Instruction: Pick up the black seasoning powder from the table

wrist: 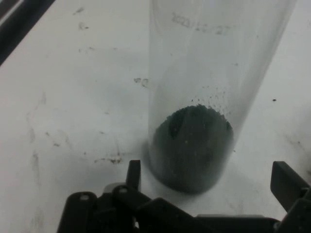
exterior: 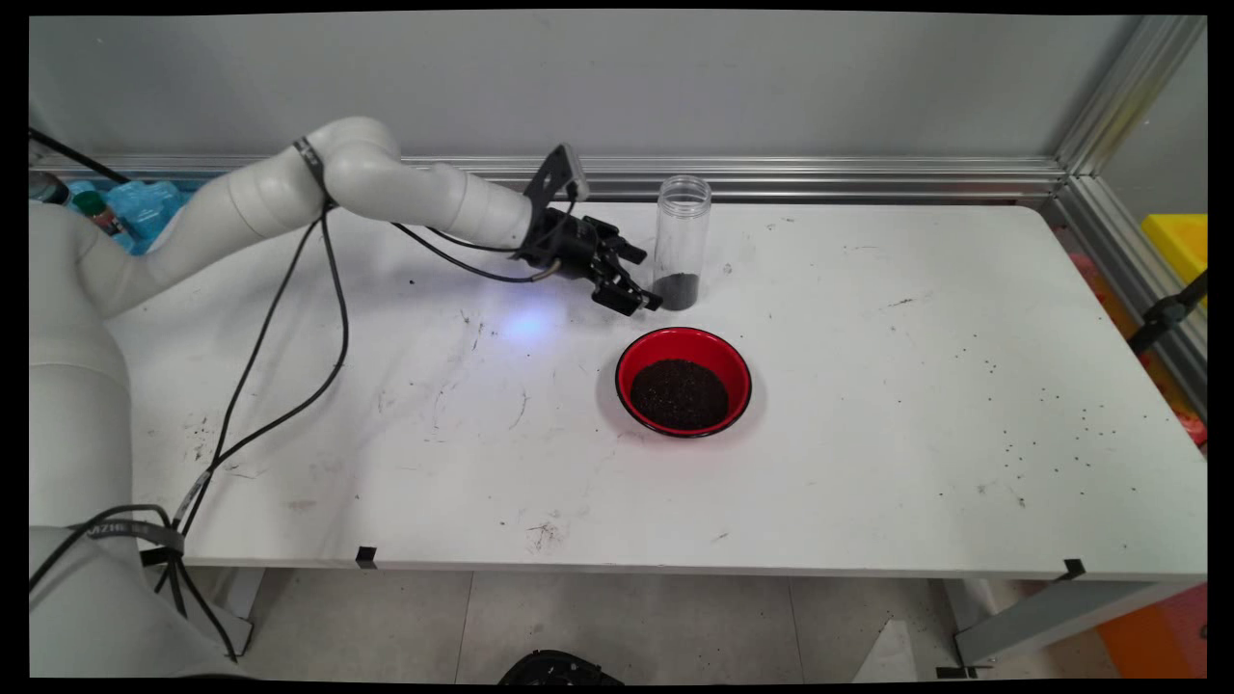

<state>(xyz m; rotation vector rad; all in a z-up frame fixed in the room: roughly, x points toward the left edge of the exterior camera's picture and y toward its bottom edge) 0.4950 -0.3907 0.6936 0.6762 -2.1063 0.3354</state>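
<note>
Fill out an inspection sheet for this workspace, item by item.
Surface: white table, scuffed, with dark specks scattered on its right half.
Things: clear jar, upright, lidless, dark grains at its bottom; red bowl of dark grains in front of it.
Clutter: nothing seen on the table beyond the specks.
Gripper: gripper low beside the jar's base, fingers open on either side of it.
Cables: black cables hang from the arm over the table's left.
Surroundings: grey wall, aluminium frame.

The clear jar bears faint embossed digits, readable as a date.
</note>
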